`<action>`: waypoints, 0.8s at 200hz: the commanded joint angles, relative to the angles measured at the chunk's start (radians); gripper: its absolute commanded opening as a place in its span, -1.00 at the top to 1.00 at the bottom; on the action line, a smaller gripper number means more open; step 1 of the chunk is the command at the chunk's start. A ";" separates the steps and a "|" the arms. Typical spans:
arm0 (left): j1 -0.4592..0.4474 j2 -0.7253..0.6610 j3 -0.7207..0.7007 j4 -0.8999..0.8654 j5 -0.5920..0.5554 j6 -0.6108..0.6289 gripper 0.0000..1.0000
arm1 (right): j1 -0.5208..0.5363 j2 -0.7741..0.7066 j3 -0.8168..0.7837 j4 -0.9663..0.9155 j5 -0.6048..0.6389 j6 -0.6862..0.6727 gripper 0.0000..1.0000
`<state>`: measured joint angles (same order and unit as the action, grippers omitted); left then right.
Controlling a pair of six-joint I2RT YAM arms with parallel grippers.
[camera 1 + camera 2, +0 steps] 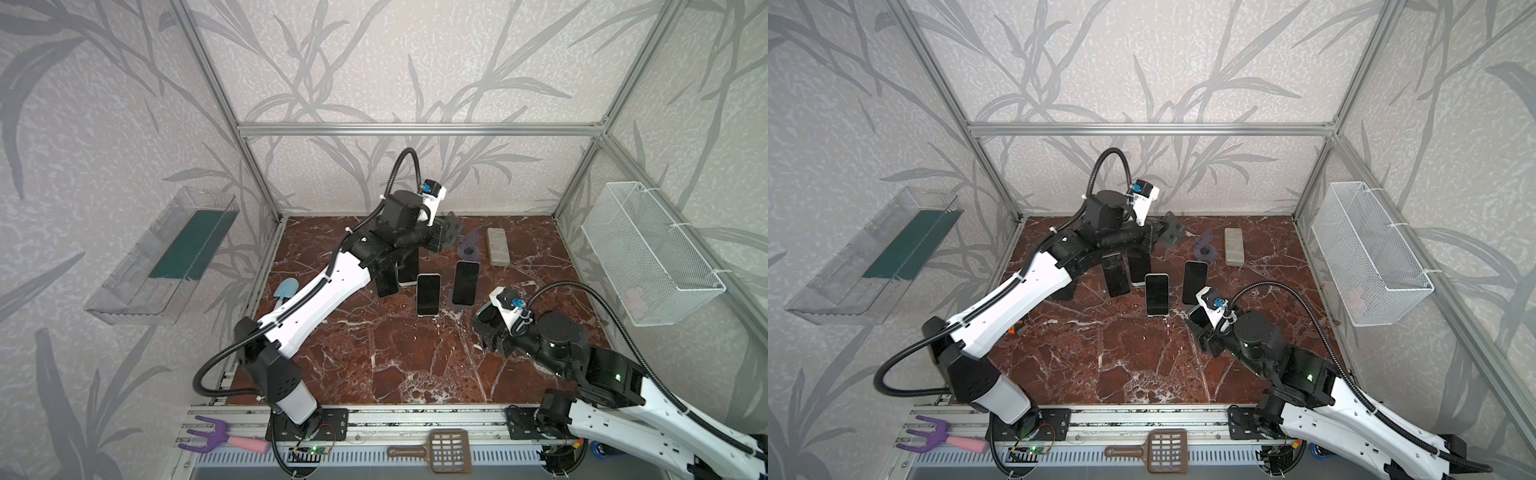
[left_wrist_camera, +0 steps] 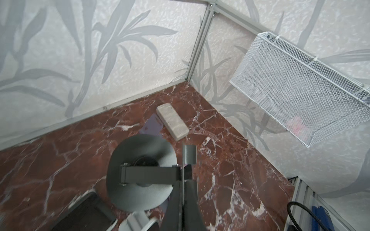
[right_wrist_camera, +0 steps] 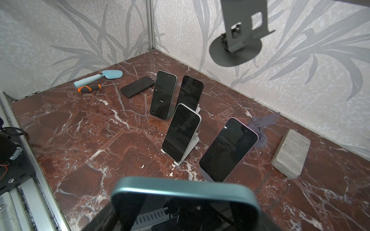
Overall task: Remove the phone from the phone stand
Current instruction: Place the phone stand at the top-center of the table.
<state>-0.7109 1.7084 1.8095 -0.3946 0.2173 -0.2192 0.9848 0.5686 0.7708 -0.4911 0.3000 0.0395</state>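
A dark grey phone stand (image 1: pixel 451 226) hangs in the air near the back wall with nothing on it, its round base (image 2: pixel 140 158) facing the left wrist camera. My left gripper (image 2: pixel 183 186) is shut on the stand's thin back plate. It appears in both top views (image 1: pixel 1172 227) and high up in the right wrist view (image 3: pixel 236 46). My right gripper (image 1: pixel 490 320) sits low at the front right, shut across a teal-edged phone (image 3: pixel 184 198) with a black screen. That phone (image 1: pixel 1199 318) is well apart from the stand.
Several other phones lean on stands mid-table, one on a white stand (image 1: pixel 428 294), one on a purple stand (image 1: pixel 465 282). An empty purple stand (image 1: pixel 469 245) and a grey block (image 1: pixel 497 246) lie behind. A blue trowel (image 1: pixel 286 289) lies left; a mesh basket (image 1: pixel 648 249) hangs right.
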 commanded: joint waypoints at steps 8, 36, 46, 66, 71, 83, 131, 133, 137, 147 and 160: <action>0.006 0.169 0.241 -0.062 -0.031 0.131 1.00 | 0.000 -0.052 -0.008 -0.017 0.032 0.041 -0.22; 0.048 0.380 0.531 -0.169 -0.061 0.150 1.00 | 0.000 -0.055 -0.017 -0.017 0.025 0.041 -0.22; 0.070 0.454 0.632 -0.193 -0.053 0.131 1.00 | 0.000 -0.048 -0.015 -0.015 0.017 0.040 -0.21; 0.105 0.621 0.845 -0.269 -0.032 0.100 1.00 | 0.000 -0.038 -0.014 -0.011 0.017 0.036 -0.21; 0.113 0.641 0.846 -0.258 -0.027 0.089 1.00 | 0.000 -0.038 -0.015 -0.007 0.017 0.035 -0.21; 0.128 0.645 0.776 -0.199 -0.016 0.061 1.00 | 0.000 -0.041 -0.018 -0.004 0.020 0.034 -0.21; 0.125 0.740 0.788 -0.211 0.040 0.069 1.00 | -0.001 -0.041 -0.026 0.004 0.013 0.045 -0.20; 0.125 0.744 0.788 -0.211 0.040 0.068 1.00 | 0.000 -0.041 -0.027 0.005 0.012 0.045 -0.20; 0.126 0.752 0.788 -0.211 0.040 0.069 1.00 | 0.000 -0.042 -0.027 0.004 0.012 0.046 -0.20; 0.125 0.768 0.786 -0.209 0.036 0.068 1.00 | 0.000 -0.043 -0.032 0.006 0.014 0.048 -0.20; 0.124 0.788 0.784 -0.211 0.015 0.065 1.00 | 0.000 -0.046 -0.034 0.005 0.015 0.048 -0.21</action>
<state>-0.5762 2.4779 2.5843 -0.6163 0.2264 -0.1520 0.9848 0.5335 0.7422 -0.5285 0.3126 0.0792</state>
